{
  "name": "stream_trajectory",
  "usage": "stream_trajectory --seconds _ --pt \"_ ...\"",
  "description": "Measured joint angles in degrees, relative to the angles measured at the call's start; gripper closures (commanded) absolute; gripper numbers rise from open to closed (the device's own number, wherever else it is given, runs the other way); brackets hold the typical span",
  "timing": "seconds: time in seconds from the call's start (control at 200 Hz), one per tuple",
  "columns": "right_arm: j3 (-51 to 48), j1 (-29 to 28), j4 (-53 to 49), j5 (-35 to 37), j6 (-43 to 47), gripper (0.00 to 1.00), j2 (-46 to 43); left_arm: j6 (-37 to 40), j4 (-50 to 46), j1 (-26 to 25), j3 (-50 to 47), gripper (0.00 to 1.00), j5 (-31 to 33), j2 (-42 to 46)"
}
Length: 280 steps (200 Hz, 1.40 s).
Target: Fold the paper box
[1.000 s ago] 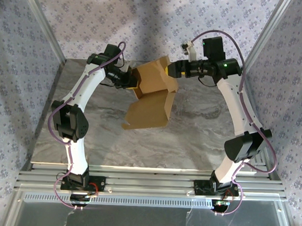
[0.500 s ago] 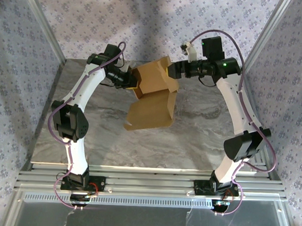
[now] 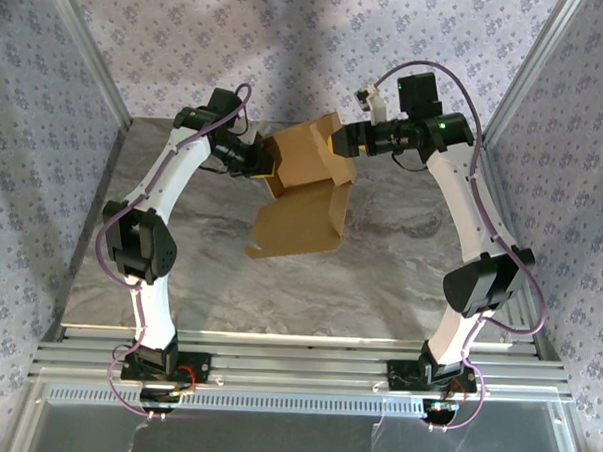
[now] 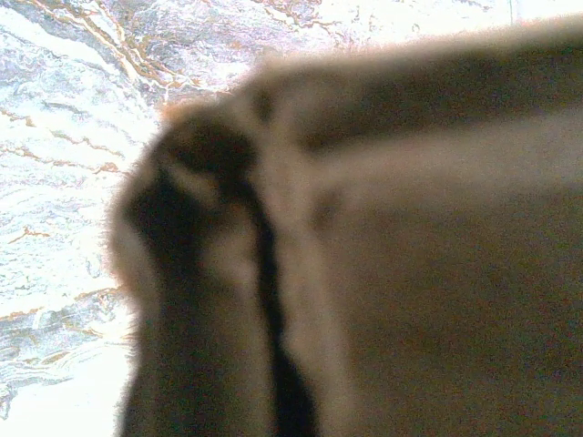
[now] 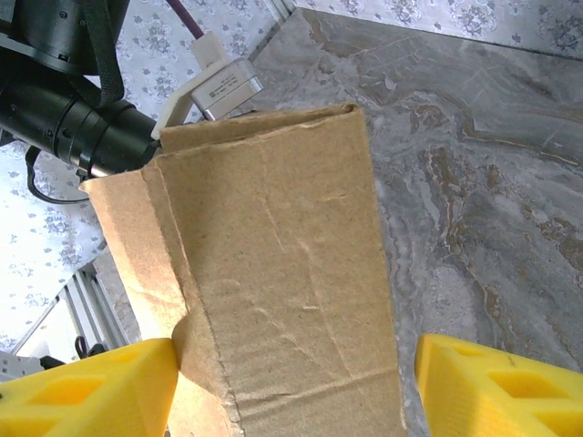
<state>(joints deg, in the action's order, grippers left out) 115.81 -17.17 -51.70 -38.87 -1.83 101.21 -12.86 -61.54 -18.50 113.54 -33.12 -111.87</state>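
**Paper box up at frame ctr, L pincer clamped on it, R pincer wide**

Paper box [image 3: 305, 191] is plain tan cardboard, part-folded. It sits upper-ctr in the top view, between the two arms. Its upper panel is tilted and a big flap hangs below it toward the bench [image 3: 399, 275]. Can't tell if the flap's low corner touches the bench.

In the R wrist view the box [image 5: 273, 273] runs up the frame ctr w/ a creased fold along its left edge. In the L wrist view it [image 4: 437, 273] is a brown blur, very close to the lens.

L pincer [image 3: 271, 165] is closed tight on the box's left edge.

R pincer [image 3: 337, 142] is at the box's upper-right corner, jaws wide. Its yellow fingers [image 5: 91, 387] straddle the panel. The left one is at the cardboard's edge, and the right one stands just clear of it.

Grey marbled bench [image 5: 510, 182] shows at right.
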Motion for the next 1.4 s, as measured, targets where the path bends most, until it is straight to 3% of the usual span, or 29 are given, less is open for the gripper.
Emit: stream_trajectory --seconds 0.285,0.725,0.919,1.119,1.399 --pt "1.14 -1.75 -0.68 5.97 1.27 0.38 0.09 -0.04 0.0 0.0 0.0 1.0 0.37 0.0" --pt "1.46 -5.92 -2.56 20.15 3.39 0.57 0.72 -0.13 0.15 -0.39 1.07 1.0 -0.92 0.0" --pt "1.55 -7.93 -2.78 28.61 4.0 0.52 0.72 -0.79 0.07 -0.66 1.11 1.0 -0.57 0.0" --pt "1.55 -10.91 -3.02 42.82 4.44 0.5 0.44 -2.54 -0.7 -2.14 3.32 1.0 2.69 0.0" --pt "1.68 -13.68 -3.19 54.42 6.1 0.73 -0.31 -4.37 -2.91 -4.9 8.35 1.0 7.61 -0.9"
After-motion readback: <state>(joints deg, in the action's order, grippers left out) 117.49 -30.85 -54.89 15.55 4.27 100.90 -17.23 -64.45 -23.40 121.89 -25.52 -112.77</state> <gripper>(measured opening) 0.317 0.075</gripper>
